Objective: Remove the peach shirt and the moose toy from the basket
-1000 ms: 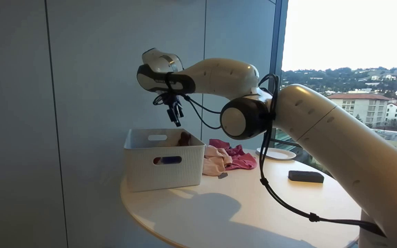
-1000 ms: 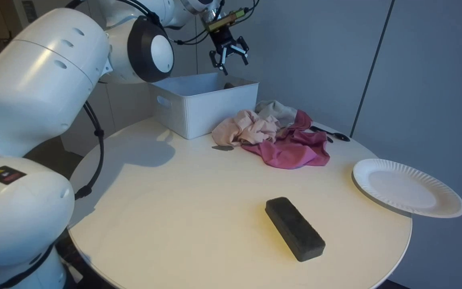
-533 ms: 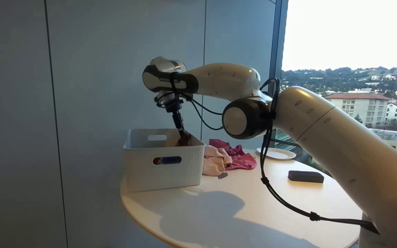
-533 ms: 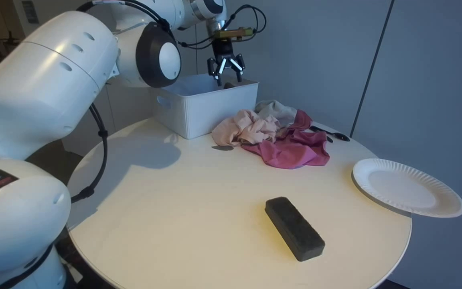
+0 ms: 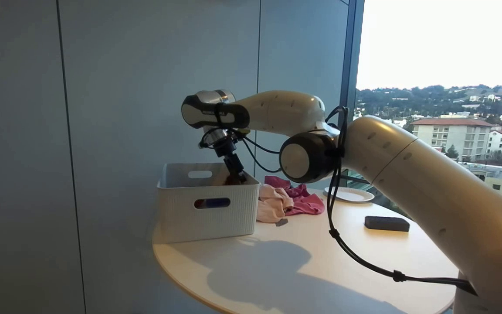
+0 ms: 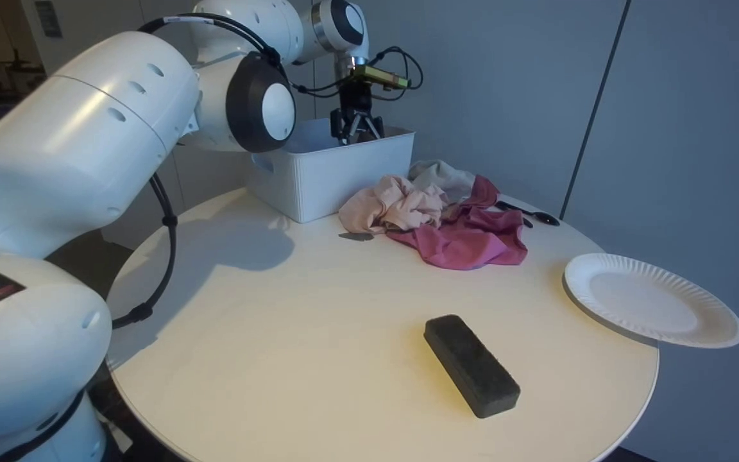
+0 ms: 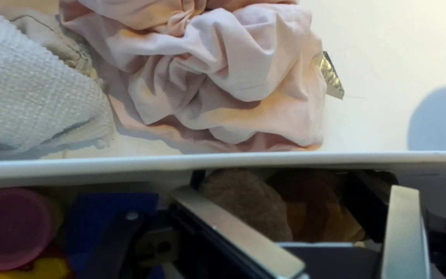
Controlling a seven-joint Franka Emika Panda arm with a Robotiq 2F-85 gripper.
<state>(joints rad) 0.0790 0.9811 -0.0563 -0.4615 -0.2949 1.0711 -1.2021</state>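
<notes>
Holding my pincer (image 7: 287, 182) apart, I straddle the likely moose toy (image 7: 246, 198), inside the basket (image 6: 356, 178) at three o'clock in both exterior views: probably light, squashy plush, best squeezed mid-body. The peach shirt (image 7: 230, 77) lies outside.

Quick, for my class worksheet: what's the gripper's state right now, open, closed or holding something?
Gripper: open, jaws apart, a brown plush toy showing between them; contact can't be told.

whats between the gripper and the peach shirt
A wall of the basket: in the wrist view its white rim runs between the gripper, partly inside, and the peach shirt, lying outside.
</notes>
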